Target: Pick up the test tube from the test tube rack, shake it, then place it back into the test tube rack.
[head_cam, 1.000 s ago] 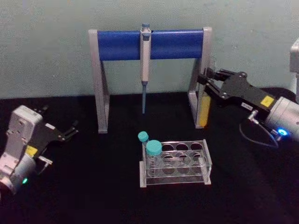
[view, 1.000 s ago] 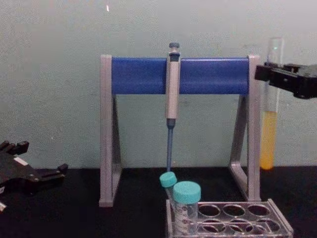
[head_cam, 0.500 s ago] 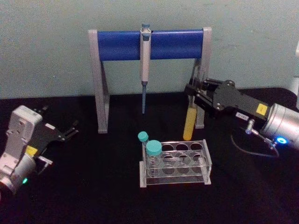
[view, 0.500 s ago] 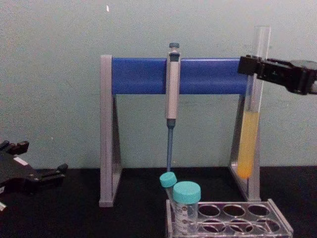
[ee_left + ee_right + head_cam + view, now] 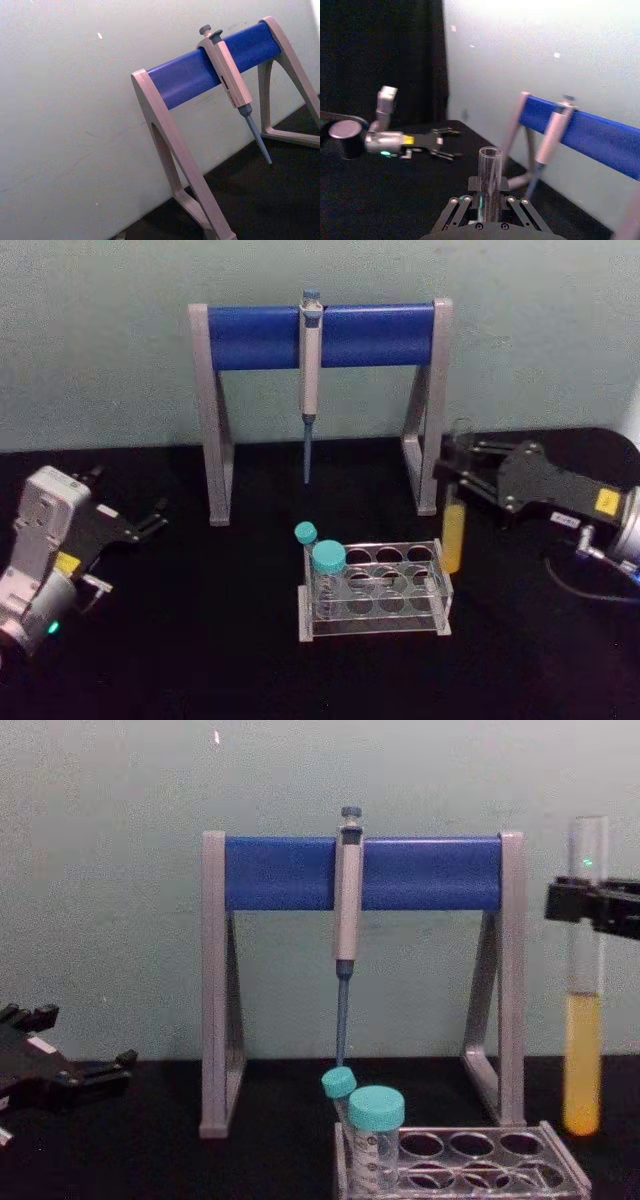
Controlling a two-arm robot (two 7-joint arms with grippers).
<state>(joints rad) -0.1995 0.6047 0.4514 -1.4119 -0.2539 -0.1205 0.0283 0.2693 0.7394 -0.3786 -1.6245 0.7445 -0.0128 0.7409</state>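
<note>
My right gripper (image 5: 452, 472) is shut on the upper part of the test tube (image 5: 453, 535), a clear open glass tube with yellow-orange liquid in its lower part. The tube hangs upright in the air just beyond the right end of the clear test tube rack (image 5: 443, 585). From the chest the test tube (image 5: 583, 1050) hangs above and right of the rack (image 5: 565, 1167), with the gripper (image 5: 588, 906) clamped high on it. In the right wrist view the tube's open mouth (image 5: 490, 152) rises between the fingers (image 5: 456, 205). My left gripper (image 5: 140, 525) rests open at the far left.
Two teal-capped tubes (image 5: 328, 558) stand in the rack's left end. Behind it is a grey-and-blue pipette stand (image 5: 255, 337) with a pipette (image 5: 310, 360) hanging from its bar. The table is black and a pale wall is close behind.
My right gripper has carried the test tube to the right and lower, from in front of the stand's right leg to beside the rack's right end. The left arm has not moved.
</note>
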